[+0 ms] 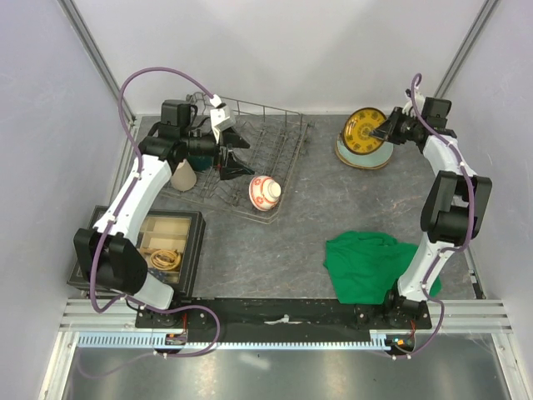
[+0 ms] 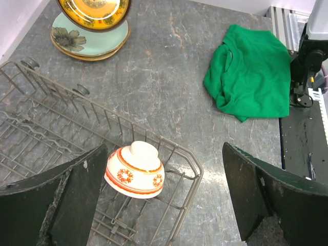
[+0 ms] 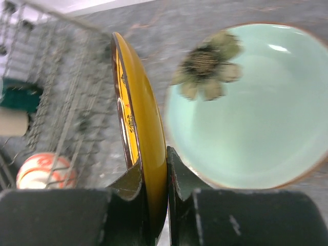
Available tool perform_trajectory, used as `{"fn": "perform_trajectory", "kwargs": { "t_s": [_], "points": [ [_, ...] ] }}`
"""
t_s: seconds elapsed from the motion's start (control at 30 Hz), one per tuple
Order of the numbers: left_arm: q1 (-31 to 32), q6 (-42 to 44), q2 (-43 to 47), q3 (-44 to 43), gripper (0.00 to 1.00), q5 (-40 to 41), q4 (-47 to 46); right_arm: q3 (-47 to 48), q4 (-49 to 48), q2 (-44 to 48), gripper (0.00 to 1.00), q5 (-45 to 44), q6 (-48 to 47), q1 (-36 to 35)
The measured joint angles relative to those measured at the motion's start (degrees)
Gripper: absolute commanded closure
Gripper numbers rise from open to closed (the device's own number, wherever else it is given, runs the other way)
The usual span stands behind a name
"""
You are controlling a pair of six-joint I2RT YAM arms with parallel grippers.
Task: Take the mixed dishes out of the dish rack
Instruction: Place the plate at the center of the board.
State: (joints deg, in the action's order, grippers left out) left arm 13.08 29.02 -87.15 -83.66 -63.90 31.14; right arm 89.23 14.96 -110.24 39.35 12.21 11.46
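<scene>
Nearest my bases, the black-framed compartment tray [image 1: 193, 250] is sitting at the left and the green cloth [image 1: 371, 262] is lying crumpled at the right, both on the grey table [image 1: 283, 250].

Further out, the dish rack [image 1: 275, 142] is standing on the table's left half. The small red-and-white bowl [image 2: 136, 171] is resting upside down, foot ring up, in the rack's near-right corner, against the raised wire side. The tall beige cup [image 1: 184, 175] is standing at the rack's left end, just beside my left arm.

My left gripper [image 2: 164, 148] is hovering over the rack with its jaws spread wide and nothing between them. The bowl is showing just inside one fingertip [image 2: 97, 159], apart from it.

Farthest out, at the right, my right gripper [image 3: 154, 164] is clamping the rim of the yellow-patterned plate [image 3: 138, 128] and holding it tilted, face up. The pale mint-green plate [image 3: 256, 118] is lying flat just beside it, outside the rack, stacked on the cream plate [image 2: 92, 55]. Whether the held plate is touching the stack, I cannot tell.
</scene>
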Motion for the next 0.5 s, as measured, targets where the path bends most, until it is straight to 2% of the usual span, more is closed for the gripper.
{"fn": "perform_trajectory", "kwargs": {
  "t_s": [0.23,0.5],
  "points": [
    [-0.1,0.5,-0.5,0.6,0.01,0.2,0.0,4.6,-0.7,-8.8,1.0,-0.5,0.8,2.7],
    [-0.1,0.5,-3.0,0.6,0.01,0.2,0.0,7.0,-0.8,-13.0,1.0,-1.2,0.9,3.0]
  ]
}}
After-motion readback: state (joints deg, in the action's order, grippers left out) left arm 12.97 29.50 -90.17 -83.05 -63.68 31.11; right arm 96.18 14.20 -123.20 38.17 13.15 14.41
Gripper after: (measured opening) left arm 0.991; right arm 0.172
